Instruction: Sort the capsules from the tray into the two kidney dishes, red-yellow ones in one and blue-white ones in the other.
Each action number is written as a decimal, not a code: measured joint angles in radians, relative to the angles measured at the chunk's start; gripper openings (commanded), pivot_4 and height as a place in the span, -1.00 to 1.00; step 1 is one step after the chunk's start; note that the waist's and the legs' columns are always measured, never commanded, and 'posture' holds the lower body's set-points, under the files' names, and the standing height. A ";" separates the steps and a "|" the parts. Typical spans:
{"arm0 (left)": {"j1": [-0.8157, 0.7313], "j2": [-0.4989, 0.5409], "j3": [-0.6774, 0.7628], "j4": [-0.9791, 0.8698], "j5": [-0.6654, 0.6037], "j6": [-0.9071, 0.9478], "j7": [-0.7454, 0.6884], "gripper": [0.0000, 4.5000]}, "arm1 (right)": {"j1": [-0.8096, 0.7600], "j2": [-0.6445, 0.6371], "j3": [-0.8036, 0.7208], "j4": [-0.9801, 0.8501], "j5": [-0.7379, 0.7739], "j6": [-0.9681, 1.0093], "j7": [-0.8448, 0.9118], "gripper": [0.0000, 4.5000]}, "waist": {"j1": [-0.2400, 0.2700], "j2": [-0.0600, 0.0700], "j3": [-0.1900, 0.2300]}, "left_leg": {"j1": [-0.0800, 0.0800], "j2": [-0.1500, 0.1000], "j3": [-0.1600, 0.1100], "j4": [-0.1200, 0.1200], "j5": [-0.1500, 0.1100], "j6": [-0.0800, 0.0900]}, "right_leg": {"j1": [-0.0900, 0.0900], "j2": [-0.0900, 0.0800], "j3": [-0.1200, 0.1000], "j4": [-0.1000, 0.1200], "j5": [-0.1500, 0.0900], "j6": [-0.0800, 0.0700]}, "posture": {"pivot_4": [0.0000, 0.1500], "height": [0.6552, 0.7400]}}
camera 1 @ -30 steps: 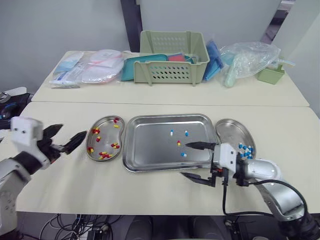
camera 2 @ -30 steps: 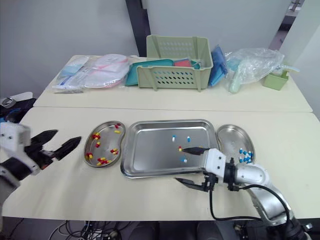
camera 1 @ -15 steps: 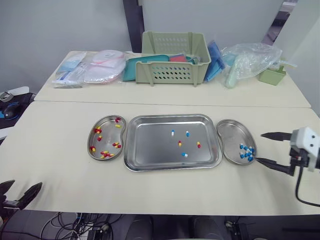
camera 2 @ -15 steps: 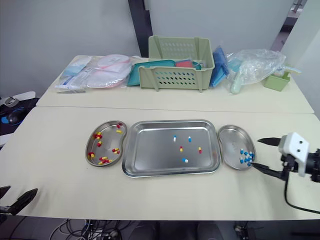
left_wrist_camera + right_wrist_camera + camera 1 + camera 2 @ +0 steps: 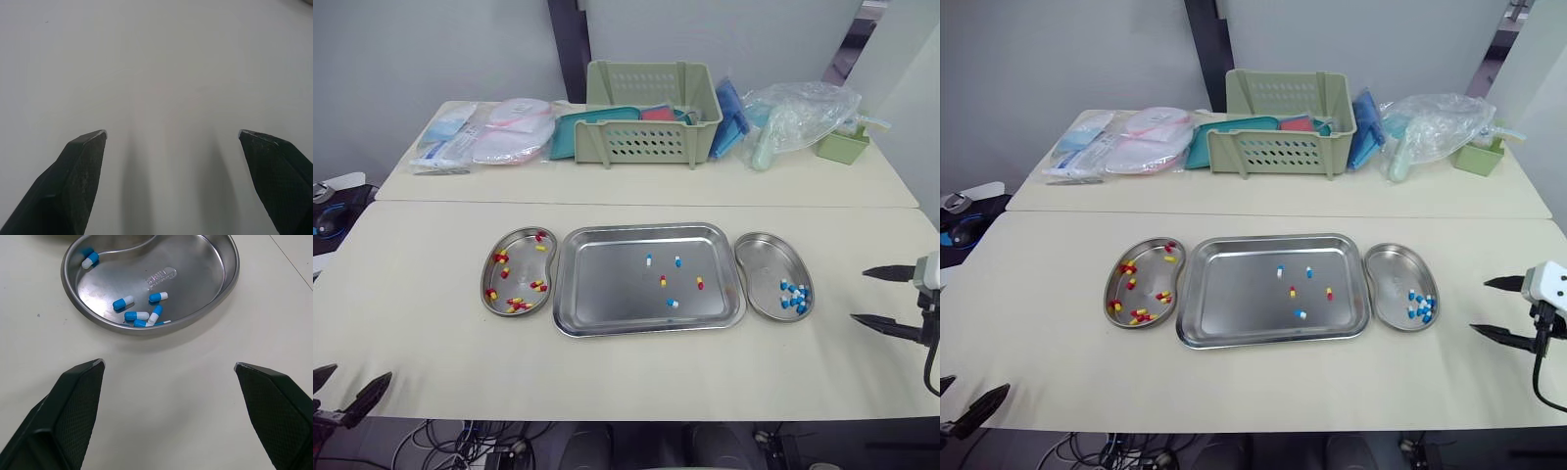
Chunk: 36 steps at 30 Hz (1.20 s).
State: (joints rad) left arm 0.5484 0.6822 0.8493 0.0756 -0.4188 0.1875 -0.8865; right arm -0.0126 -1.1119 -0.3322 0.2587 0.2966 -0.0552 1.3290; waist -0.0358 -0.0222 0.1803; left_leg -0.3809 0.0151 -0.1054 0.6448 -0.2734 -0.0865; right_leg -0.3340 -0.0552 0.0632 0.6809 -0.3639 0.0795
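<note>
Near edge: black two-finger left gripper (image 5: 362, 372) low by the table corner, fingers spread wide, empty. Black two-finger right gripper (image 5: 858, 295) likewise splayed wide and empty, over bare cream table (image 5: 822, 362), near the right-hand steel kidney dish (image 5: 762, 262) and its cluster of blue-white capsules (image 5: 793, 296).

Middle: rectangular steel tray (image 5: 607, 284) with 5 loose capsules, 3 blue-white tray capsules (image 5: 673, 303) and 2 red-yellow tray capsules (image 5: 699, 282), scattered, none touching. Left-hand steel kidney dish (image 5: 521, 260) with red-yellow capsules (image 5: 516, 305).

Likely next: fetch 1 from the tray. Best to narrow the fingers first, drop straight over a lone capsule, pinch across its short side, lift clear of the rim.

Writing: stamped mark (image 5: 160, 275) on the right dish floor, unreadable. Far: pale green slotted basket (image 5: 651, 122), no legible labels.
</note>
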 measured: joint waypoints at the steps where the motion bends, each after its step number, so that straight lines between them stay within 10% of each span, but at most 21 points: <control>1: 0.000 0.000 0.000 0.000 0.000 0.000 0.000 0.99 | 0.000 0.000 0.001 0.003 -0.001 -0.003 0.001 1.00 | 0.000 0.000 0.000 | 0.000 0.000 0.000 0.000 0.000 0.000 | 0.000 0.000 0.000 0.000 0.000 0.000 | 1.00 1.00; 36: -0.127 -0.016 -0.378 -0.503 -0.246 0.058 -0.260 0.99 | 0.165 0.003 -0.051 -0.047 -0.001 -0.026 -0.026 1.00 | 0.003 0.002 -0.001 | 0.000 0.000 0.001 0.001 0.000 0.000 | 0.001 0.000 0.001 0.000 0.000 0.000 | 1.00 1.00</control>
State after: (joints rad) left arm 0.4217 0.6665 0.4716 -0.4273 -0.6650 0.2456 -1.1461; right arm 0.1528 -1.1086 -0.3837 0.2119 0.2957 -0.0810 1.3031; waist -0.0327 -0.0199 0.1797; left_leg -0.3810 0.0149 -0.1041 0.6454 -0.2733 -0.0866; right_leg -0.3331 -0.0551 0.0641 0.6806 -0.3638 0.0796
